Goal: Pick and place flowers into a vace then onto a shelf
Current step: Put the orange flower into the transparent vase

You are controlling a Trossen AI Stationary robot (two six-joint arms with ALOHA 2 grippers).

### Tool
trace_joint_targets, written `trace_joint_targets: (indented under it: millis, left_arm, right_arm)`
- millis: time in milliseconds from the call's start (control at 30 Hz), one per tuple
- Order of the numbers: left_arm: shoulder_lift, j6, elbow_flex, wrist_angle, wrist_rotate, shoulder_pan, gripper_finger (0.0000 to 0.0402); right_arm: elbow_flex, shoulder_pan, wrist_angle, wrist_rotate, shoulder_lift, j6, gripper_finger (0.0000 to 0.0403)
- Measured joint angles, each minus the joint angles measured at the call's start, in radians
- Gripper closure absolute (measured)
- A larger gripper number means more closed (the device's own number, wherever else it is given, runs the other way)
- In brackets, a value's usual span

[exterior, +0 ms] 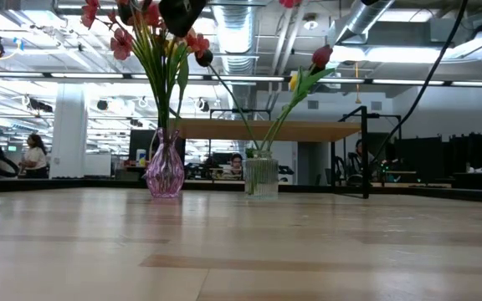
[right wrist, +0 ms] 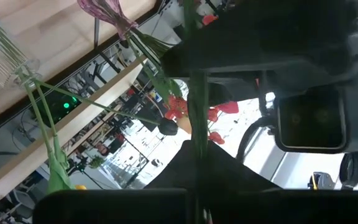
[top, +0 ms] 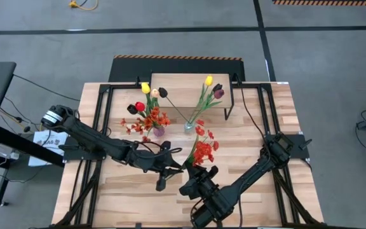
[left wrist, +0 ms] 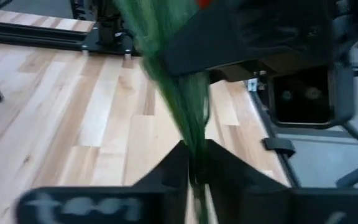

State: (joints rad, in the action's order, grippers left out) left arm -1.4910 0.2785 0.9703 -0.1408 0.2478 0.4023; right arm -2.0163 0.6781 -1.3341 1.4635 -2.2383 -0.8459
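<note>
Left gripper (top: 170,166) reaching in from left of high view, sitting low centre, fingers (left wrist: 166,180) pinching green stem (left wrist: 188,106) of orange-red spray (top: 202,149). Pink vase (top: 159,131) standing centre-left, holding tulips (top: 146,95) and red blossoms. Clear vase (top: 189,127) standing at centre, holding three more tulips (top: 213,86). Shelf (top: 192,86) sitting at upper centre behind vases. Right gripper (top: 192,178) coming in from lower right, clamping same spray's stem just beside left gripper.

Grey floor (top: 323,57), exposed ceiling ducts (exterior: 249,33), strip lights (exterior: 82,75).
</note>
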Motion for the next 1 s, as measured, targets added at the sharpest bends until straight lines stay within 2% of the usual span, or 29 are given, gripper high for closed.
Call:
trace_joint_targets:
  millis: [67, 433, 700, 867, 1000]
  left_arm:
    - [0.0, -0.006, 0.0, 0.009, 0.002, -0.001, 0.0389]
    - [0.0, -0.007, 0.0, 0.026, 0.01, -0.002, 0.0398]
    - [0.025, -0.007, -0.001, 0.048, 0.024, 0.0, 0.04]
    - [0.043, 0.018, 0.06, 0.234, 0.152, 0.005, 0.0401]
    - [0.043, 0.029, 0.13, 0.355, 0.216, 0.025, 0.0401]
  right_arm:
    - [0.0, 0.0, -0.001, 0.0, 0.0, 0.0, 0.0393]
    - [0.0, -0.007, 0.013, -0.047, 0.0, 0.0, 0.0348]
    - [0.0, -0.008, 0.041, -0.051, 0.0, 0.0, 0.0296]
    - [0.0, -0.008, 0.057, -0.041, 0.001, 0.0, 0.0255]
    - [0.0, -0.008, 0.069, -0.025, 0.001, 0.0, 0.0224]
